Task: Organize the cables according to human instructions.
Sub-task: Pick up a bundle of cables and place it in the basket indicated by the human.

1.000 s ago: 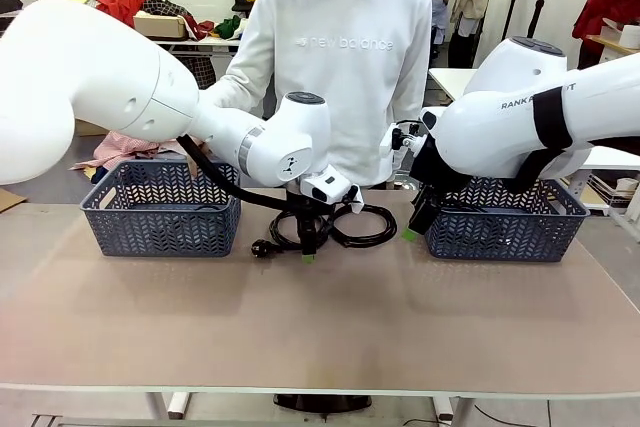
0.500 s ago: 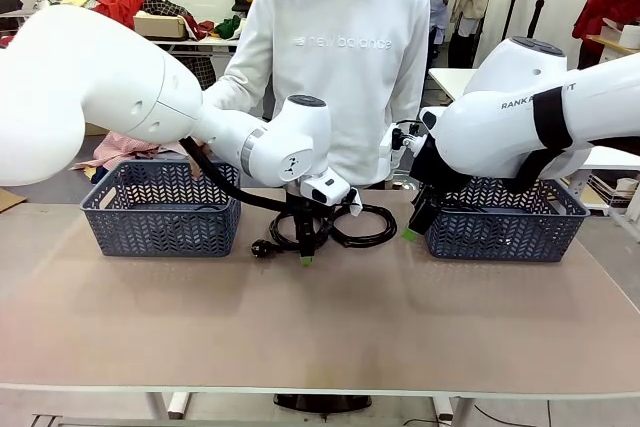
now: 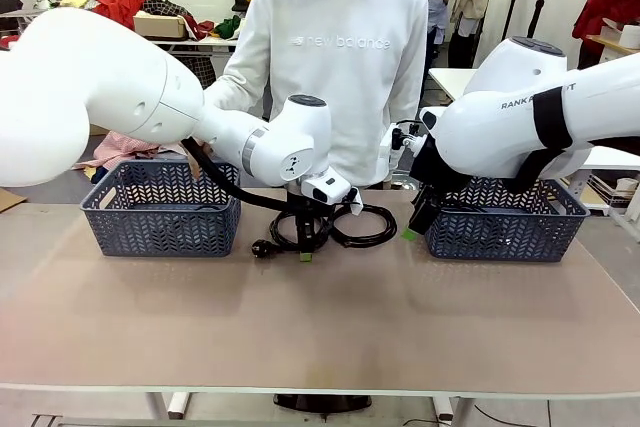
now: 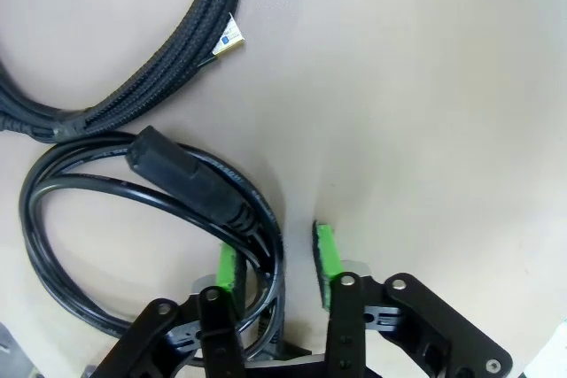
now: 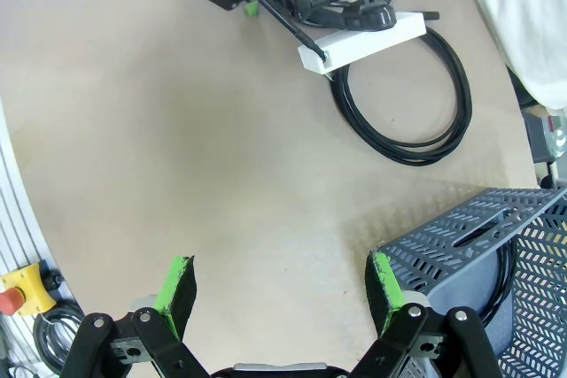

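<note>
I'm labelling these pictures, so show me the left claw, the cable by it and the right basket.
left claw (image 4: pixel 276 258): left wrist view, midway between its green fingertips.
cable (image 4: pixel 188 185): left wrist view, on its thick connector.
right basket (image 3: pixel 505 235): front view, on its front wall.

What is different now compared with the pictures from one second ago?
The left gripper, down on the middle cable coil, seems to have narrowed its jaws around a strand; a gap remains at one pad, so a grip is not sure. The open right gripper, the left basket, the right basket and the person stayed put.
</note>
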Controlling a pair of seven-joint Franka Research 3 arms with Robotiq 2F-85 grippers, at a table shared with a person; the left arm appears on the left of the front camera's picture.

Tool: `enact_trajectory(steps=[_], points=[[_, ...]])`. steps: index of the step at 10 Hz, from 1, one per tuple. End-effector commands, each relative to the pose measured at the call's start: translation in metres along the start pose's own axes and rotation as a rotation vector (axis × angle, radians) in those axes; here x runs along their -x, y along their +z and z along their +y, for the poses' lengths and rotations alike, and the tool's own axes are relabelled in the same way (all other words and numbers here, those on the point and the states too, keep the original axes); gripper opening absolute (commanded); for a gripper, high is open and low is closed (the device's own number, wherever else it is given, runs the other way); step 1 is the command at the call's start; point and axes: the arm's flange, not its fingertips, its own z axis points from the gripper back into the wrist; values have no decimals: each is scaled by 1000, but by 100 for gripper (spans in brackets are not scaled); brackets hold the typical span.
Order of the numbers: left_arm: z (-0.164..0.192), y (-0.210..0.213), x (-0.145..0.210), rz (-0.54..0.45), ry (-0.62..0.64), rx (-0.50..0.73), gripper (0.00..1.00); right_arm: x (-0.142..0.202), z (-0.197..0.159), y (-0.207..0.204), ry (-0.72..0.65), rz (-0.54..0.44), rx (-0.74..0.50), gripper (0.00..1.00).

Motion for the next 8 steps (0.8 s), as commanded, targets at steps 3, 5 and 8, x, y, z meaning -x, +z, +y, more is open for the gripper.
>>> enact_trajectory(steps=[3, 5, 8], points=[[4, 2, 1, -11, -24, 29, 4, 0, -1, 1, -2, -2, 8, 100], [3, 7, 3, 8, -8, 15, 0, 0, -1, 1, -2, -2, 8, 100], [1, 39, 7, 2, 60, -41, 0, 0, -1, 1, -2, -2, 8, 100]])
